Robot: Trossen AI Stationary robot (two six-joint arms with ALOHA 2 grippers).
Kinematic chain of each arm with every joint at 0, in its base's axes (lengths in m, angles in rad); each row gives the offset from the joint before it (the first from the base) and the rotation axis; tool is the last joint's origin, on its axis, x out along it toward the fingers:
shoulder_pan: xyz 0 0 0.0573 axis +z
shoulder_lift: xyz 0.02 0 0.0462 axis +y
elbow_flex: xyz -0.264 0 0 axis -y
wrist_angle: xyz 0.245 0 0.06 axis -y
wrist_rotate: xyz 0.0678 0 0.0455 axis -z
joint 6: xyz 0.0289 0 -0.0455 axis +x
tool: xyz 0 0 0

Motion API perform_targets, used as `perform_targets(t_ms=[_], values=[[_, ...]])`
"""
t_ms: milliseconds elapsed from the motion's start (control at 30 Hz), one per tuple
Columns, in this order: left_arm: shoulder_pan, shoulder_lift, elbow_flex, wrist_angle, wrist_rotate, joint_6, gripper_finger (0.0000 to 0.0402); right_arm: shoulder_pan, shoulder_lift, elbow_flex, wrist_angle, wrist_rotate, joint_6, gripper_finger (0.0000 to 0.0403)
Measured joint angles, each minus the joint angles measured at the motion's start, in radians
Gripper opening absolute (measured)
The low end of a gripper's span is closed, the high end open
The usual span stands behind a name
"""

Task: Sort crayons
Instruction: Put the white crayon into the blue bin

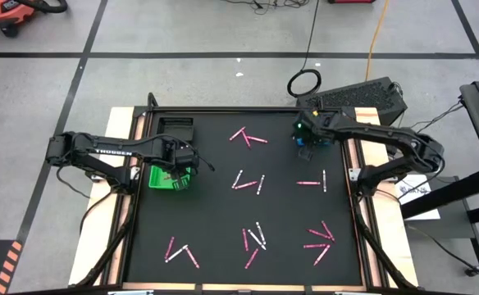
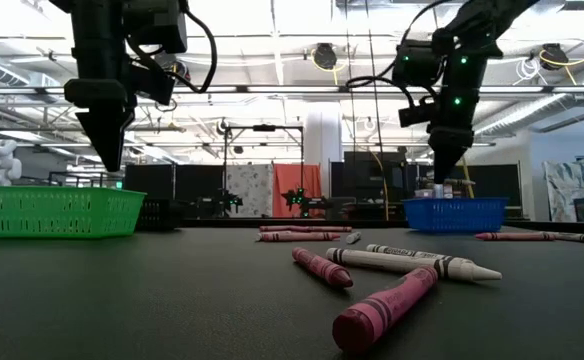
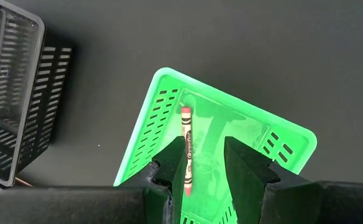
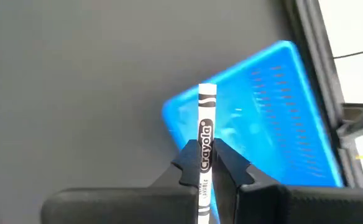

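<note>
Overhead, a black counter (image 1: 223, 205) carries many loose crayons (image 1: 248, 182) scattered in small clusters, pink and white mixed. The left end effector (image 1: 176, 170) hangs above a green tray (image 1: 159, 179) at the counter's left side. In its wrist view, its fingers (image 3: 169, 163) stand somewhat apart, and a pink crayon (image 3: 186, 149) shows between them over the tray floor; whether it is pinched or lying loose in the tray cannot be told.

The right end effector (image 1: 306, 141) hangs above a blue tray (image 1: 307, 152) near the far right of the counter. It is closed tight on a white crayon (image 4: 204, 146), which sticks out past the fingertips toward the tray (image 4: 262, 118). A black tray (image 1: 175, 127) sits just beyond the green one.

Risks, as a judgement: the white crayon appears to hang near the blue tray's edge, so a release there could let it strike the rim and roll out onto the counter. The trays look light, and a descending finger could nudge or tip one. The loose crayons are round and will likely roll if bumped, and those lying crossed or touching could be grabbed two at once, mixing colours.
</note>
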Motion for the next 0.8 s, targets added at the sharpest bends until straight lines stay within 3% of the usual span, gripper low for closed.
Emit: perform_targets(t_ms=[133,300,800], values=[[0.0,0.0,0.0,0.0,0.0,0.0,0.0102,-0.083,-0.001,0.0,-0.018,-0.008,-0.072,0.0004],[0.0,0.0,0.0,0.008,0.0,0.003,0.0102,-0.174,-0.001,0.0,0.005,-0.132,-0.154,0.0004],[0.0,0.0,0.0,0.166,0.013,0.001,0.0102,-0.242,0.116,0.0,0.088,-0.132,-0.248,0.0009]])
